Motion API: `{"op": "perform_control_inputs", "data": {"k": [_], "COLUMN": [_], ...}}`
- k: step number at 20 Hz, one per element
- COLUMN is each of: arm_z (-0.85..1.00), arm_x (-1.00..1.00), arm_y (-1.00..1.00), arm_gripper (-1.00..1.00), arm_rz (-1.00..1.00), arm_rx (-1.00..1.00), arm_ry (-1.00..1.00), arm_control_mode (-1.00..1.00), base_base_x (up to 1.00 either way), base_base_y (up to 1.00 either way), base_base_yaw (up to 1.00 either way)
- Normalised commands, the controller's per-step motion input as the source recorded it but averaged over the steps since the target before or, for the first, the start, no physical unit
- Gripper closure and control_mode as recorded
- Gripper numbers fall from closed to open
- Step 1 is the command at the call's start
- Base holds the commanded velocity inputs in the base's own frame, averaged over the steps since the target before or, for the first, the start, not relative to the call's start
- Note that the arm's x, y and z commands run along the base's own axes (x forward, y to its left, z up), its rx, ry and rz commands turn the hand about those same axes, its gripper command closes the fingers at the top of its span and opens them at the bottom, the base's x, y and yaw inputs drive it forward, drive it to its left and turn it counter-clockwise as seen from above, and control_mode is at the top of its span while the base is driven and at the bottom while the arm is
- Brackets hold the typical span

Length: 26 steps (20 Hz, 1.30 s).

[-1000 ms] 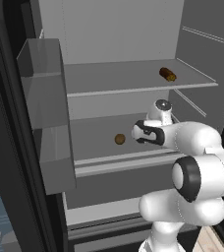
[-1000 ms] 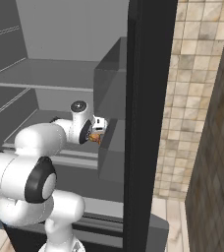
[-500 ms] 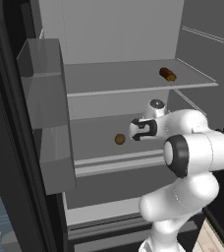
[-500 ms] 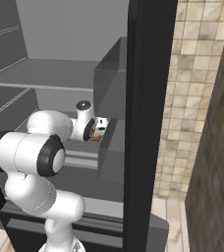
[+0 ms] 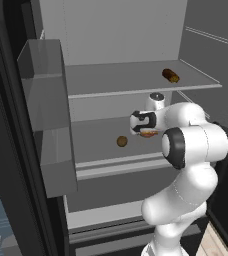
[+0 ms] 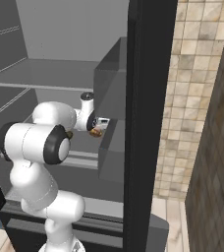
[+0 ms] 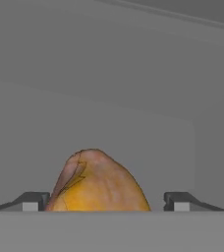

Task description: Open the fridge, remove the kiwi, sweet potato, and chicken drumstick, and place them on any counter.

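Fridge [image 5: 111,30] stands open, grey interior w/ glass shelves, door bins on both sides. Arm reaches into the mid shelf.

Obs:
- Drumstick [image 7: 98,182] lies on mid shelf, between the tips of the hand [image 7: 104,201]. Left base view: orange bit of it just under the hand [image 5: 145,131]; right base view: drumstick [image 6: 96,132] close to the door bin.
- Hand: fingers apart, one each side of the drumstick, small gap visible only on the right side in hand view. Not clamped yet. Whether the left tip already touches the skin: can't tell.
- Kiwi [image 5: 122,141] on same shelf, near the hand, apart from it.
- Sweet potato [image 5: 170,75] on upper shelf, toward the right edge, well apart.

Handling (judgement):
- Drumstick prob. light, firm-ish but rounded; skin looks smooth, so likely slippery. Tapered shape: a pinch near the thin bone end could squirt it out or let it pivot.
- Best hold: across the bulbous meaty part, close to its widest section, fingers square to the long axis. Current straddle looks about right for that.
- Not fragile; moderate squeeze should be fine.
- Risk: rolls on glass shelf if one finger lands first. Centre before closing.

Status: fridge open; none of 3 items out yet.
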Motion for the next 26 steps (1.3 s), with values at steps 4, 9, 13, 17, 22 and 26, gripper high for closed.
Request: {"op": "perform_control_inputs", "data": {"k": [4, 9, 13, 17, 22, 26], "arm_z": [-0.14, -0.43, -0.30, -0.03, 0.26, 0.52], "arm_x": [-0.10, -0.43, -0.43, -0.59, -0.75, -0.90], "arm_y": [-0.08, -0.21, -0.08, -0.01, 0.00, 0.00], "arm_gripper": [1.00, 1.00, 1.00, 1.00, 1.00, 1.00], "arm_rz": [0.00, 0.00, 0.00, 0.00, 0.00, 0.00], "arm_rx": [0.01, 0.01, 0.00, 0.00, 0.00, 0.00], "arm_ry": [0.01, 0.02, 0.01, -0.04, -0.22, -0.24], "arm_control_mode": [-1.00, -1.00, -1.00, -1.00, -1.00, -1.00], "base_base_x": [0.00, 0.00, 0.00, 0.00, 0.00, 0.00], "base_base_y": [0.00, 0.00, 0.00, 0.00, 0.00, 0.00], "base_base_yaw": [0.00, 0.00, 0.00, 0.00, 0.00, 0.00]}}
